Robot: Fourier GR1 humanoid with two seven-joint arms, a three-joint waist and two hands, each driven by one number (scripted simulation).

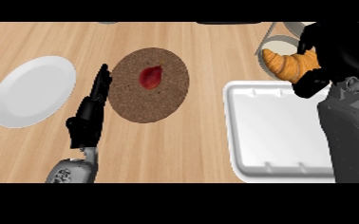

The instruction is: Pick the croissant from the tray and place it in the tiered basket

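Your right hand (328, 52) is clamped on the croissant (286, 64). Fingers and thumb curl round its right end, so the left horn sticks out free. The croissant is off the tray (277, 137) and held over the near rim of the basket (275, 42), at the view's upper right. Whether it touches the rim cannot be told from above.

Judgement: the carry is nearly done. Holding it by one end lets the free horn go down into the basket first, while your hand keeps outside the rim.

The white tray lies just below the basket, and your right forearm crosses its right edge. Your left hand (89, 105) rests open, fingers straight, near the view's lower left. It is just beside a round brown mat (168, 99) that carries a red piece (151, 76). A white plate (35, 92) lies at the far left of the counter.

All of these are well apart from the basket and obstruct nothing. The one obstacle is the basket's own rim, and the other tier is partly in view behind your right hand. Mind that rim on release.
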